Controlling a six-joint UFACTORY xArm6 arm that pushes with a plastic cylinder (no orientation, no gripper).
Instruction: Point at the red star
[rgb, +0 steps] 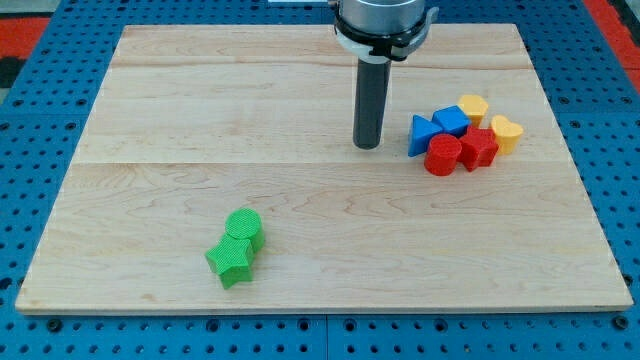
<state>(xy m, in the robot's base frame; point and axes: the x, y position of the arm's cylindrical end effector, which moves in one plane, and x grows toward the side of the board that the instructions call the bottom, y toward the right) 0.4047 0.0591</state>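
Nearest the lens, low and left of centre on the wooden counter (300, 230): green star (231, 260) touching green cylinder (245, 227) just behind it — a pair well apart from everything else.

Far right, a tight cluster of six. Red star (480, 146) at the near right of the group, pressed against red cylinder (443, 156) on its left and yellow heart (507, 132) on its right. Blue triangle (422, 134) at the cluster's left edge, blue cube (451, 121) behind the reds, a second yellow block (473, 106), shape unclear, at the far side.

Rod upright, hanging straight down from the grey collar at the frame's top; my tip (367, 147) planted on bare wood just left of the cluster, touching no block. No hand on this rig — nothing to open, close or hold, only the blunt rod end.

Key relation: red star lying directly to the right of my tip, at almost the same depth — but with blue triangle and red cylinder sitting between the two. Straight rightward travel likely to shove both; a swing round the near side of the cluster, then in toward the star's near edge, looks the cleaner approach. Pointing judged not yet achieved.
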